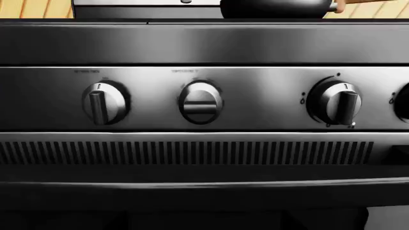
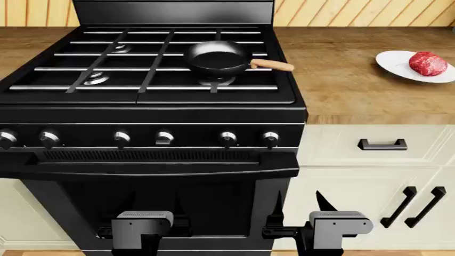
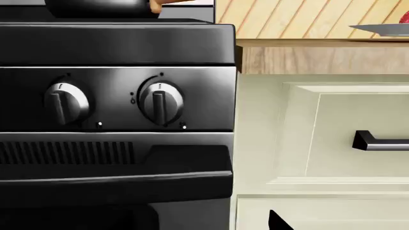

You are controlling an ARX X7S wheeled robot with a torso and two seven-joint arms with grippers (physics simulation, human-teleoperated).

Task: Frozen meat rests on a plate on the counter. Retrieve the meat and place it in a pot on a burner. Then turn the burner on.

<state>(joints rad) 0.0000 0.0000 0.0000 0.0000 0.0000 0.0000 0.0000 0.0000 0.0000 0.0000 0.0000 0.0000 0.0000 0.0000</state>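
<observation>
The frozen meat [image 2: 428,63] lies on the white plate [image 2: 393,64] near the right edge of the table [image 2: 341,80], well apart from both arms and untouched. Nearest the camera, the left gripper [image 2: 142,224] hangs low in front of the oven door [image 2: 163,208] and the right gripper mostly in front of the cream cabinet beside it, below the table's front edge. The right one has its jaws apart, two dark tips pointing up; whether the left one's jaws are apart or together I cannot tell. Above them runs the row of stove knobs [image 2: 165,138], six along the black panel. In the left wrist view one knob [image 1: 200,102] has its bar lying level while its neighbours stand upright. Farther back, the black frying pan [image 2: 217,57] sits on the grates over the front right burner [image 2: 215,81], its wooden handle [image 2: 272,65] pointing toward the table's right side. To the right of the stove, a cream drawer carries a black handle [image 2: 382,144].
</observation>
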